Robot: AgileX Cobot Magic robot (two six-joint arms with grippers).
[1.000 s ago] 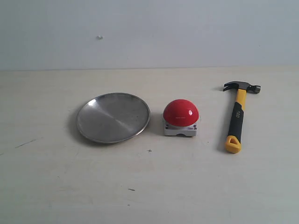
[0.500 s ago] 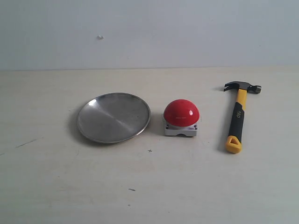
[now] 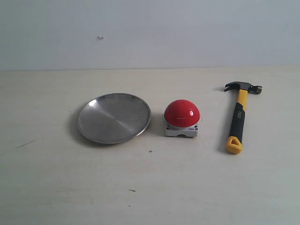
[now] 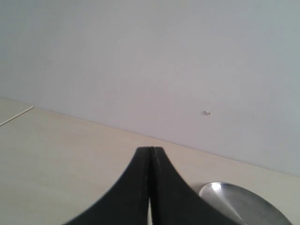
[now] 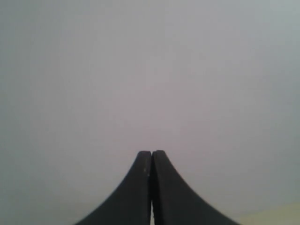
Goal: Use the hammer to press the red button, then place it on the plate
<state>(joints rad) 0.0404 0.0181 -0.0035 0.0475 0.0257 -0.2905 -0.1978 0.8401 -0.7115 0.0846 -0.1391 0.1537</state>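
The hammer (image 3: 238, 116) lies flat on the right of the table, dark head at the far end, yellow looped end toward the front. To its left sits the red button (image 3: 181, 113) on its grey base. The round silver plate (image 3: 114, 117) lies left of the button; its rim also shows in the left wrist view as the plate (image 4: 243, 201). Neither arm appears in the exterior view. My left gripper (image 4: 151, 149) is shut with nothing in it, above the table and short of the plate. My right gripper (image 5: 152, 152) is shut and empty, facing the pale wall.
The table (image 3: 150, 187) is pale wood with a few small dark marks near the front. A plain grey-white wall (image 3: 150, 33) rises behind it, with a small speck (image 3: 100, 37) on it.
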